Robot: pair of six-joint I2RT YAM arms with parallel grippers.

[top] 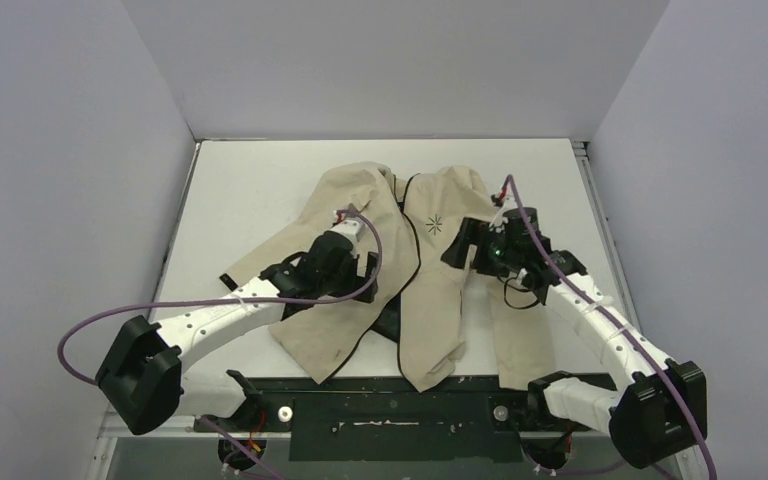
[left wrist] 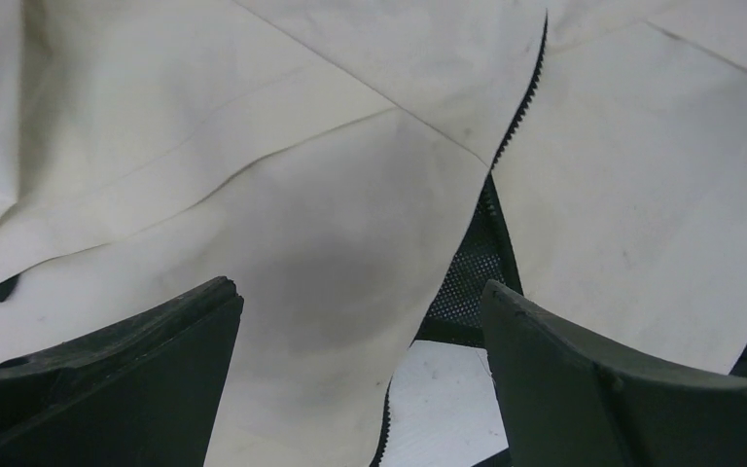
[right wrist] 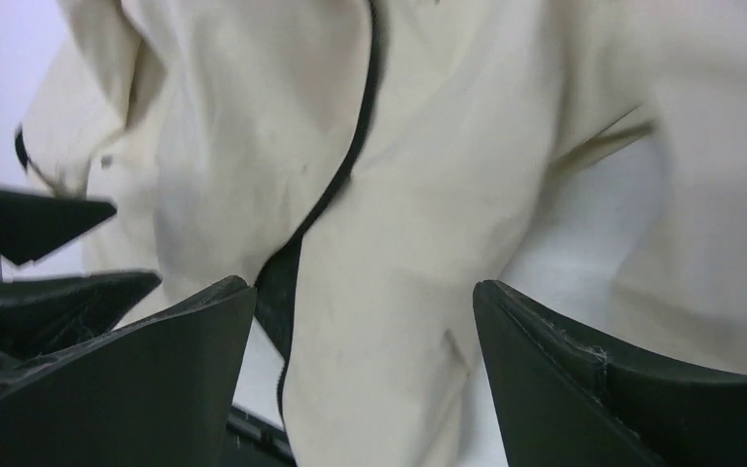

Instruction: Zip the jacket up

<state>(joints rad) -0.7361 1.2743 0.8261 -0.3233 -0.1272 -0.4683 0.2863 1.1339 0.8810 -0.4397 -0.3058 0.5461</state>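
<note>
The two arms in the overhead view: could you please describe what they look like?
Both the left arm and right arm have white links with black joints. A purple cable runs along each. The left gripper and right gripper are black, with broad wedge-shaped fingers.

**A:** Right gripper (right wrist: 365, 285) over the jacket (right wrist: 428, 195), jaws spread wide, nothing between them!

**B:** And the zipper (right wrist: 352, 151)?

**A:** Dark line coming down from the top, bending left. Low down the beige front panels part, and dark lining (right wrist: 274, 292) shows in the gap, just beside one finger (right wrist: 156, 370).

**B:** White table (right wrist: 584, 229) peeking through at the right, between folds.

**A:** And the left gripper (right wrist: 134, 241) pokes in from the left edge, dark and pointed.
</note>
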